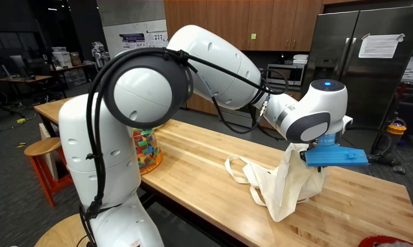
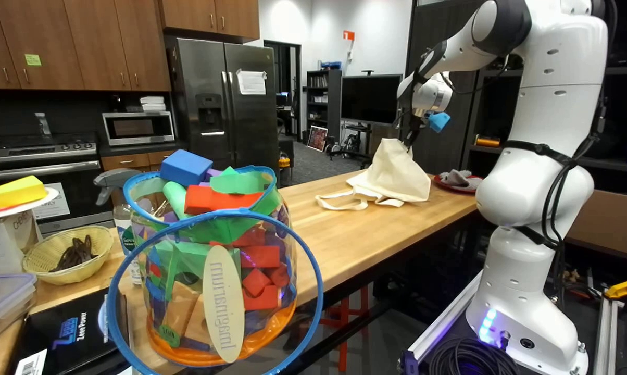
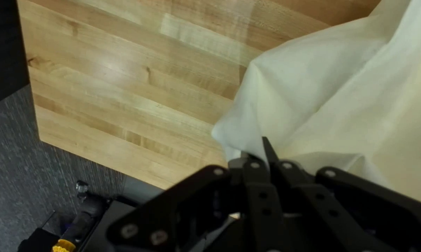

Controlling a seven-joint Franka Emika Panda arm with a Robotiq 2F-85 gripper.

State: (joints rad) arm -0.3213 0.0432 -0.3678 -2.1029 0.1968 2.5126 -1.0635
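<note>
Stands on a white base (image 2: 511,312), nearly upright through the upper arm (image 2: 561,109). Bends sharply at the elbow (image 1: 143,94), slopes down along the forearm (image 1: 223,67) and bends again at the wrist (image 1: 318,116), with a blue light (image 1: 327,83) on top. Points the black pincer (image 3: 259,155) downward, with both fingers (image 3: 270,154) pressed together in a tight pinch.

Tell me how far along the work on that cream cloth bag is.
Done: the gripper is shut on the fabric of the cream bag. In hand: that pinched part stands raised above the wooden table. Left: the straps and the bag's lower part rest on the table, so lifting it clear or straightening it, if wanted, appears undone.
</note>
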